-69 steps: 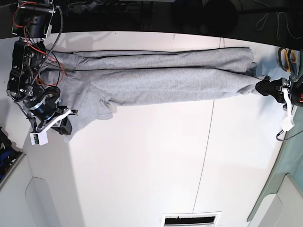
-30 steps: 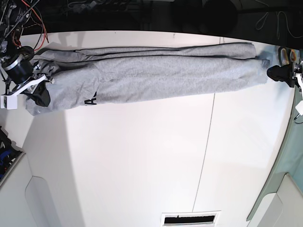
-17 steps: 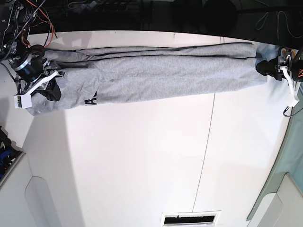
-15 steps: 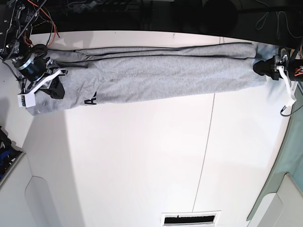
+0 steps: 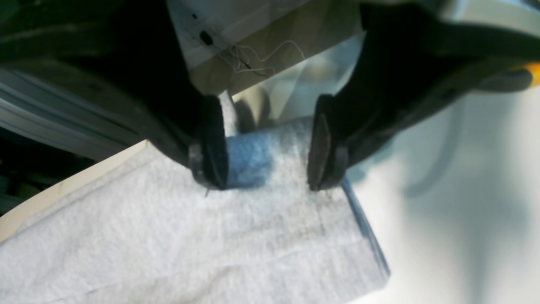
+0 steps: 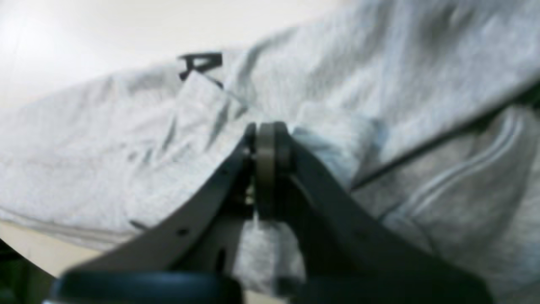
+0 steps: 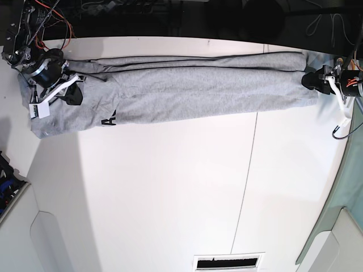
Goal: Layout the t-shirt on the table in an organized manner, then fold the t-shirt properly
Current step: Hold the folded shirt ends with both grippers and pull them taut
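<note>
Grey cotton t-shirt (image 7: 187,85) lies stretched in a long band across the far side of the white worktop (image 7: 170,192), w/ a bit of black lettering showing near one end. Over the last couple of secs it's been pulled out longer and flatter. Left end effector (image 5: 265,158) is now spread wide astride the shirt's corner, gripping nothing. Right end effector (image 6: 265,169) is fully shut, hovering over cloth at the opposite end. Layout's prob near done; folding not begun.

T-shirt (image 7: 193,90): heather grey, bunched into a long band, black lettering partly showing. Lies along far edge of white table (image 7: 170,192).
</note>
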Controlling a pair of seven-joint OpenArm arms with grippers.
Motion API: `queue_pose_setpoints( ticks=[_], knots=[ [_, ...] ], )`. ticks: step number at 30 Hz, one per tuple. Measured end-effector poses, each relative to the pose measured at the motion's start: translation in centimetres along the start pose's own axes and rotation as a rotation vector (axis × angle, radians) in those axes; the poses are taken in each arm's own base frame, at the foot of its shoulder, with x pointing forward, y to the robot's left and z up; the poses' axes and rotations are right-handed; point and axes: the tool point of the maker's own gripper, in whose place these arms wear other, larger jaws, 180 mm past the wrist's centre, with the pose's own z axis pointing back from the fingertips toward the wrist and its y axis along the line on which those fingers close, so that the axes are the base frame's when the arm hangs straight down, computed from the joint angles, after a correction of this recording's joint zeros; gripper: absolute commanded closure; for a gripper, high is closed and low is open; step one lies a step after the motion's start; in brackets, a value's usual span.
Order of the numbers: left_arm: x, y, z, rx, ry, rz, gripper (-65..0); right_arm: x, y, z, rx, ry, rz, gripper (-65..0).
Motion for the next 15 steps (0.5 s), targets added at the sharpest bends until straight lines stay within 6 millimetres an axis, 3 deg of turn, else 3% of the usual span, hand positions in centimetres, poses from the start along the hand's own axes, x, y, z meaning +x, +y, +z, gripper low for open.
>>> queue_pose_setpoints(
  ticks=[7, 15],
  knots=[
    [0.8, 0.7, 0.1, 0.042, -0.027, -0.008, -35.5, -0.6, -0.3, -0.2, -0.003, 0.008, -0.016, 0.0],
    [2.0, 0.0, 0.8, 0.017, -0.063, -0.024, -35.5, -0.8, -0.5, -0.2, -0.015, 0.017, -0.002, 0.0]
  ],
)
